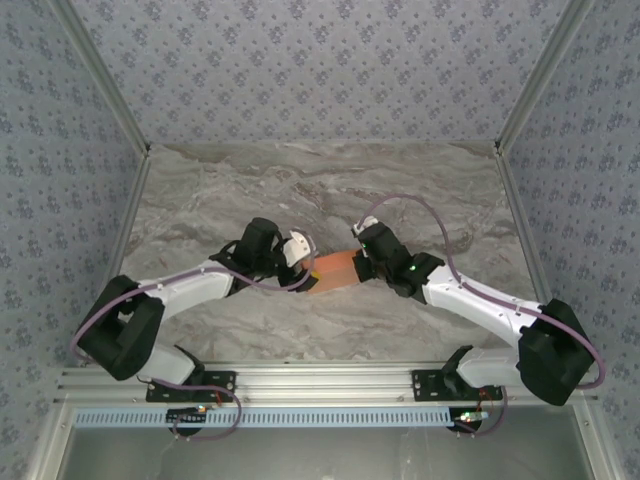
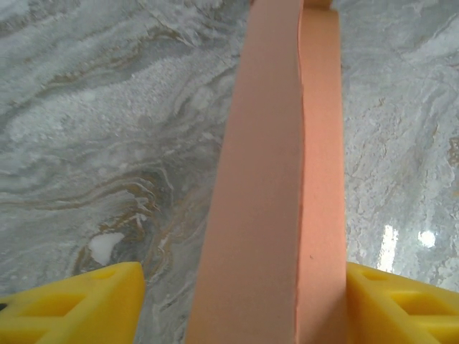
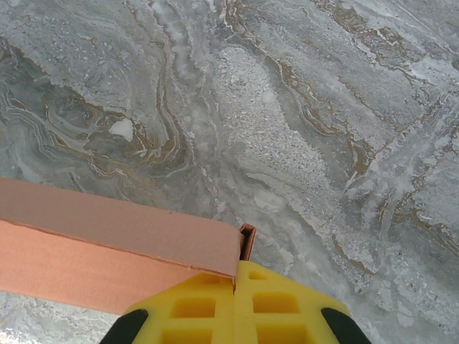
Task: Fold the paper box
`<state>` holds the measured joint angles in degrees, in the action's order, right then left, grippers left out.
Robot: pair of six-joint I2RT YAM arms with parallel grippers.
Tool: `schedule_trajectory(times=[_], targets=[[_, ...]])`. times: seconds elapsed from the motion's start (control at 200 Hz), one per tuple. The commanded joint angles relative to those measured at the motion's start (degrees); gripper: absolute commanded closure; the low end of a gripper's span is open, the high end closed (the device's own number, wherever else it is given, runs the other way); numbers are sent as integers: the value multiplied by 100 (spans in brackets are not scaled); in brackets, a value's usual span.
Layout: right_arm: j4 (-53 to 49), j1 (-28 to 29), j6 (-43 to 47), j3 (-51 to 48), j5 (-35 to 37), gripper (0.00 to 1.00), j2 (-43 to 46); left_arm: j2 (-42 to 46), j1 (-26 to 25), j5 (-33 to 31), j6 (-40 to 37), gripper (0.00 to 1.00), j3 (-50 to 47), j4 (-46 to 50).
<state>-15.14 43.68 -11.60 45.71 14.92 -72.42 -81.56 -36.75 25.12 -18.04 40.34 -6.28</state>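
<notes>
The paper box (image 1: 336, 270) is a salmon-orange, long box held above the marble table between my two grippers. My left gripper (image 1: 306, 266) is open around its left end. In the left wrist view the paper box (image 2: 272, 186) runs up the middle. It touches the right yellow finger (image 2: 401, 308), and a gap separates it from the left finger (image 2: 72, 304). My right gripper (image 3: 237, 266) is shut, its yellow pads pressed together on a thin end flap (image 3: 247, 242) of the paper box (image 3: 107, 247), whose body stretches off to the left.
Grey-veined marble tabletop (image 1: 250, 190) lies under both arms, with patterned walls on three sides. A metal rail (image 1: 320, 380) with the arm bases runs along the near edge.
</notes>
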Motion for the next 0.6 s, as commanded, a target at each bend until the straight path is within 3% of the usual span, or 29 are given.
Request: schedule_trajectory(times=[0.0, 0.28, 0.35, 0.595], targets=[[-417, 88, -89, 165, 147, 96, -52, 360, 30, -207, 266, 29, 2, 298], [-529, 160, -92, 245, 261, 96, -9, 1181, 34, -868, 1214, 30, -69, 981], [-543, 166, -97, 245, 291, 96, 7, 1388, 31, -1111, 1481, 35, -111, 1117], [-566, 180, -89, 255, 328, 96, 28, 1644, -85, -1097, 1785, 53, -79, 1677]])
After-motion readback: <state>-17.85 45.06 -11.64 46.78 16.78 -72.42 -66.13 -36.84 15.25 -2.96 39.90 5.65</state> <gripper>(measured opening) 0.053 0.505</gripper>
